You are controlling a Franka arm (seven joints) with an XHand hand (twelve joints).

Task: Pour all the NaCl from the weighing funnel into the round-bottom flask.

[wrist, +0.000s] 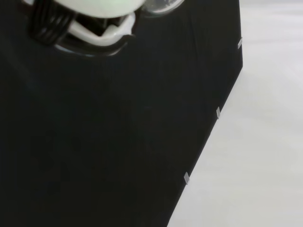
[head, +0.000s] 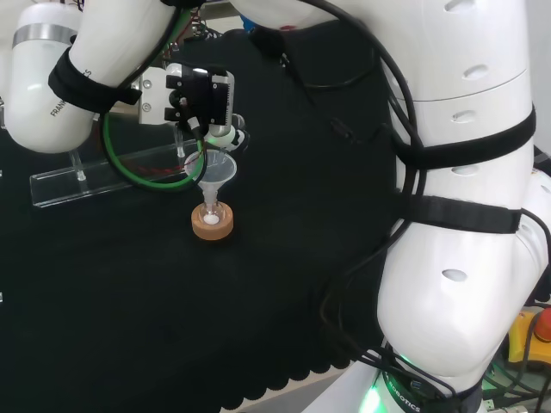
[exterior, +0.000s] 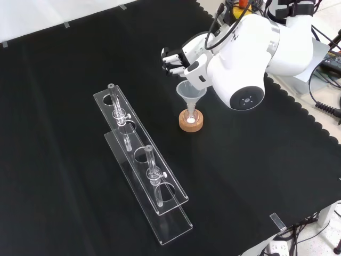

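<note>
Nearest the front view's camera, a clear acrylic rack with glass pieces, well apart from the work. Nearer the cloth's far edge, round-bottom flask on cork ring, plastic funnel in its neck, hand just above; weighing funnel and grasp impossible to tell. Likely light, slippery, fragile: best taken by the stem.

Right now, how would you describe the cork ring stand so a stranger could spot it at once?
In the front view, start at the long clear rack on the black cloth, then look right, below the robot hand. The cork ring stand is a small tan disc under a clear funnel; it is the only opaque brown piece.
</note>
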